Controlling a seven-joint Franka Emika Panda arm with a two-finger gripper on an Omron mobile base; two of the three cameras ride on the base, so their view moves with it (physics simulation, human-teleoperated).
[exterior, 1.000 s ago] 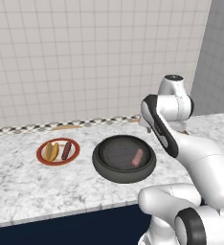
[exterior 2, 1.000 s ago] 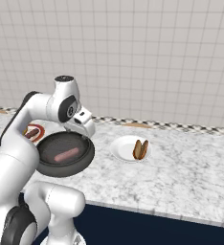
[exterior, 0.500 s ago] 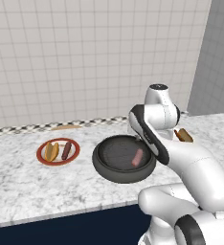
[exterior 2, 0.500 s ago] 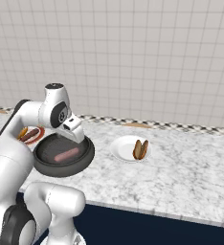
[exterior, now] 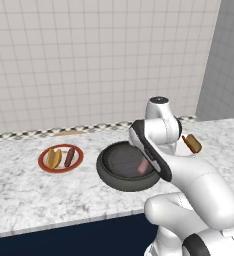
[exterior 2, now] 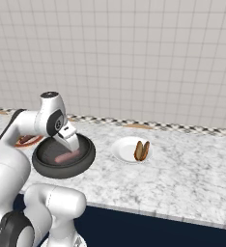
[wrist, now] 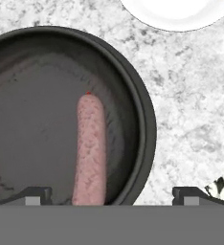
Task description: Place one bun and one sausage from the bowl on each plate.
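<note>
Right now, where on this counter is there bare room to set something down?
Bare marble lies right of the white plate, and along the front edge left of the bowl, below the red-rimmed plate. It is crowded around the bowl, where the open hand hovers over a sausage.

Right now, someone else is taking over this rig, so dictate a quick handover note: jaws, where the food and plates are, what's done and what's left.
Gripper: jaws wide open, holding nothing, above the near rim of the bowl.
Bowl: one sausage lies in it; no bun visible inside.
Red-rimmed plate: carries a bun and a sausage side by side.
White plate: carries a bun but no sausage.
Done: the red-rimmed plate looks served.
Left: the sausage in the bowl still has to go on the white plate. Check before any further grasp.
</note>
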